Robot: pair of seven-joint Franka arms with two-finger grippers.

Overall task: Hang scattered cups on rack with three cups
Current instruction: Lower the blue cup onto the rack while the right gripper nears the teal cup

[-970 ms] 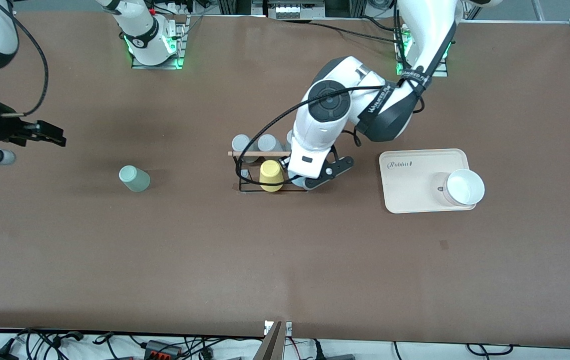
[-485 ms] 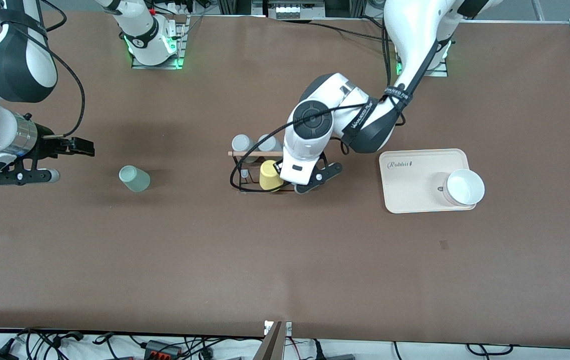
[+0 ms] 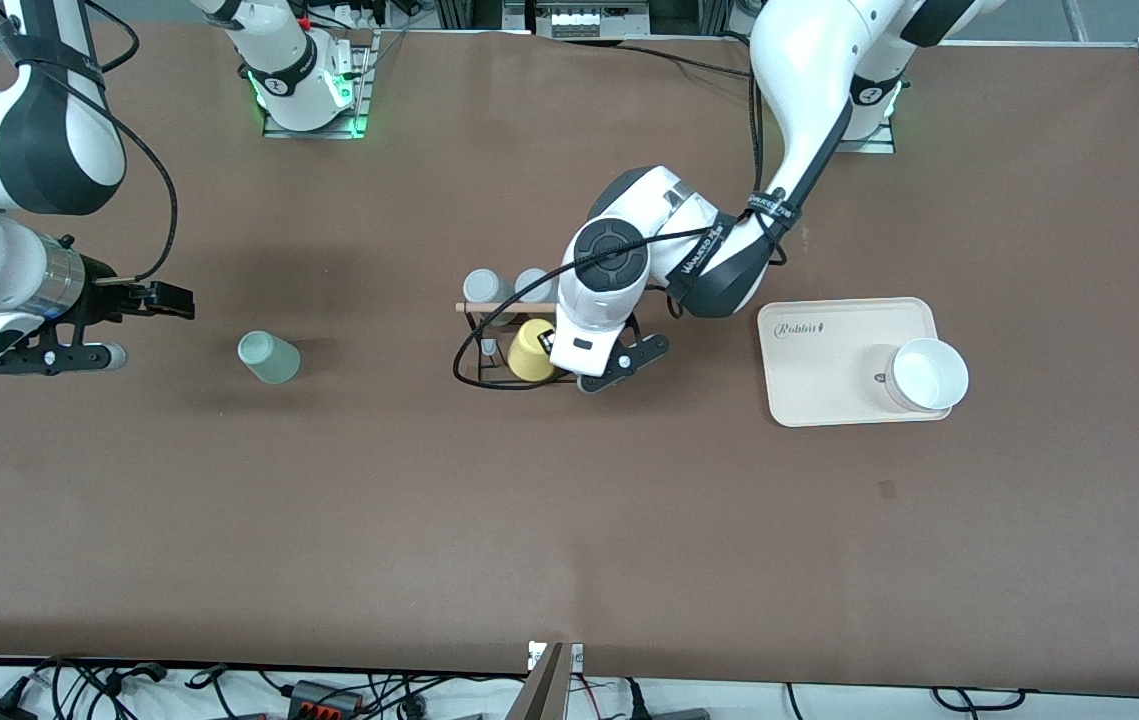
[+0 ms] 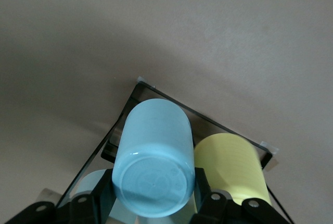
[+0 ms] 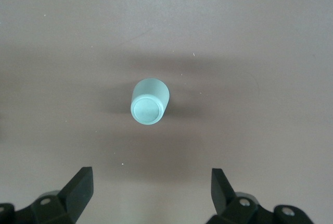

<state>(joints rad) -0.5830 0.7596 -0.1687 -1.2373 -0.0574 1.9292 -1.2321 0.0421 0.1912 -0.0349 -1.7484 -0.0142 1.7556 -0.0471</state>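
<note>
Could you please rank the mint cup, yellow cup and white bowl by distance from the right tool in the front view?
1. Pale mint green plastic cup, beside the right tool.
2. Yellow plastic cup, on the black wire rack.
3. White bowl, on the cream tray.

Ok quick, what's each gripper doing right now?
Left gripper: shut on the light blue cup, over the rack.
Right gripper: open, empty, near the mint green cup.

Robotics lab: bench-mounted arms (image 3: 809, 110), trailing cables (image 3: 329, 690).
</note>
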